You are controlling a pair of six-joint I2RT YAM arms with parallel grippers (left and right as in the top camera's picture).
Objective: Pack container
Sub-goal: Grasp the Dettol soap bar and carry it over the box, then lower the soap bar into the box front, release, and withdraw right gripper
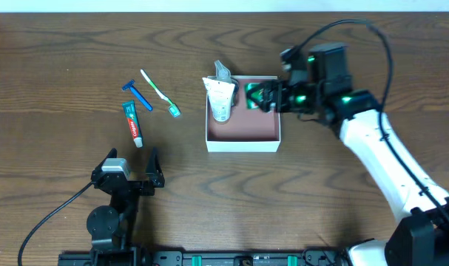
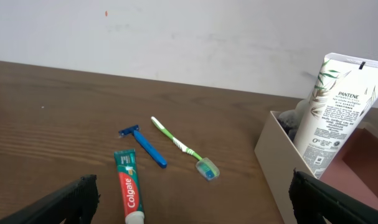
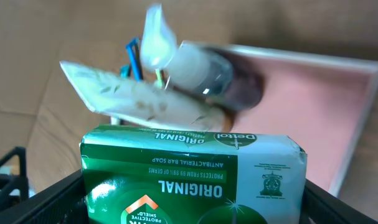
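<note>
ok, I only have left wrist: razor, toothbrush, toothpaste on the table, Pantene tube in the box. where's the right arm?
Observer: Overhead shows the right gripper over the far right corner of the container.
Operator: Carrying anything?
Observer: Yes, it's shut on a green Dettol soap bar, clear in the right wrist view.
Operator: Grey thing behind the Pantene?
Observer: Right wrist shows what looks like a small clear bottle next to the Pantene tube.
</note>
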